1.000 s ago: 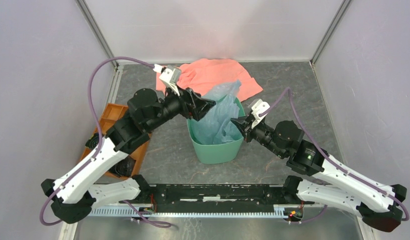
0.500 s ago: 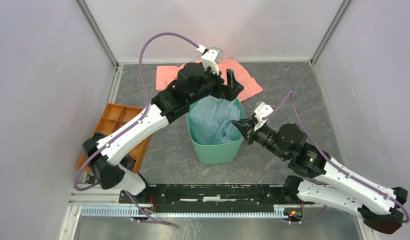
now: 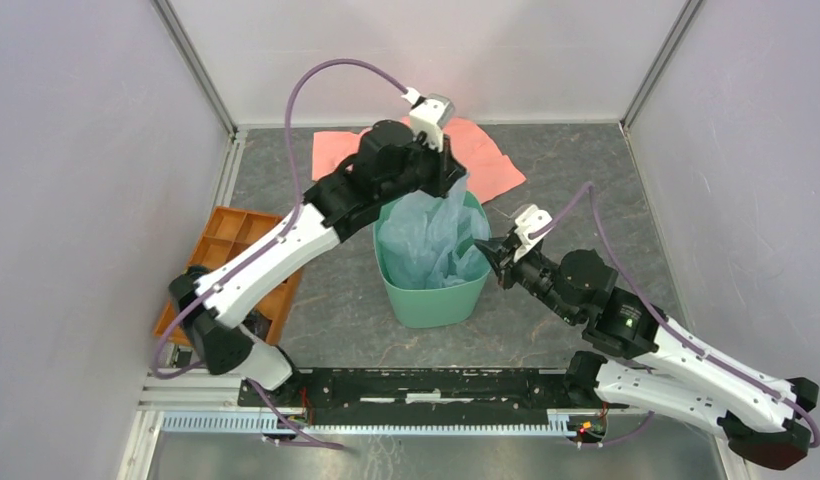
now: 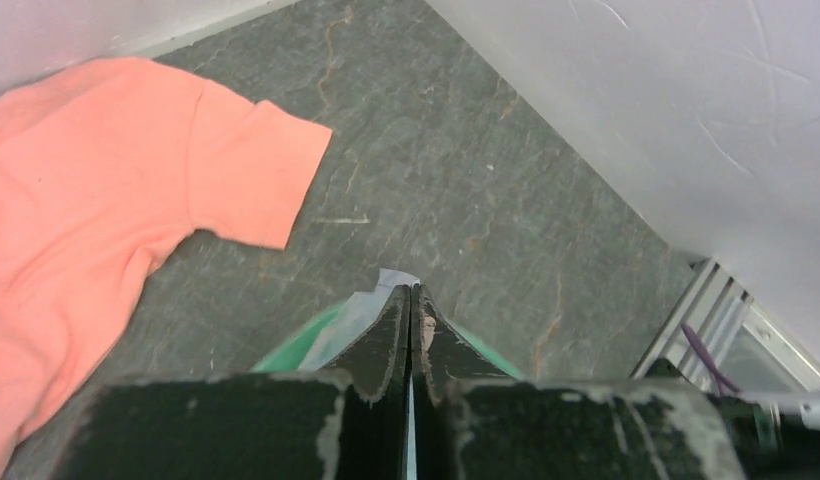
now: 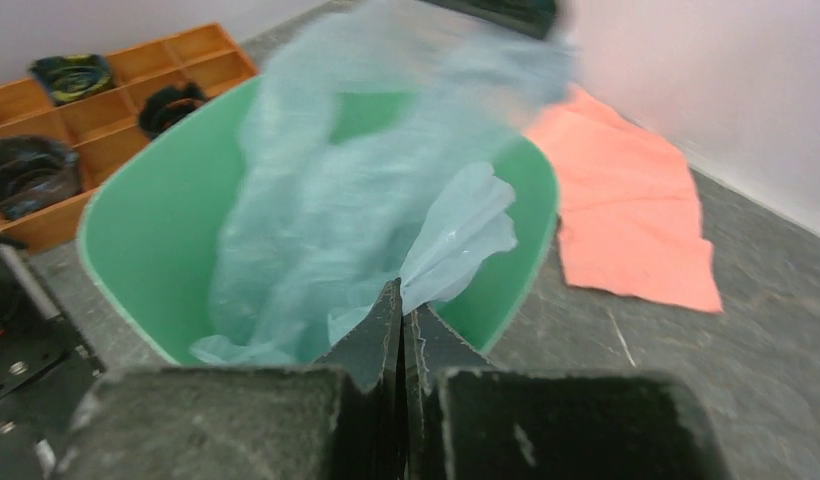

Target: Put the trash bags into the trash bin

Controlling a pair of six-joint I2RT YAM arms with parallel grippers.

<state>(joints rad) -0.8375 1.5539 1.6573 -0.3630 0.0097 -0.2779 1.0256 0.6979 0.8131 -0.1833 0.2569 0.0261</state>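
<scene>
My left gripper (image 4: 411, 300) was closed, pinching a corner of the trash bag (image 3: 431, 235) above the far rim of the trash bin (image 3: 431, 300). My right gripper (image 5: 401, 300) was closed on a fold at the right rim. Held at these two points, the bag hung mostly inside the bin, evidently so it could be fed down. The pink cloth (image 3: 491, 160) lay behind the bin.
</scene>
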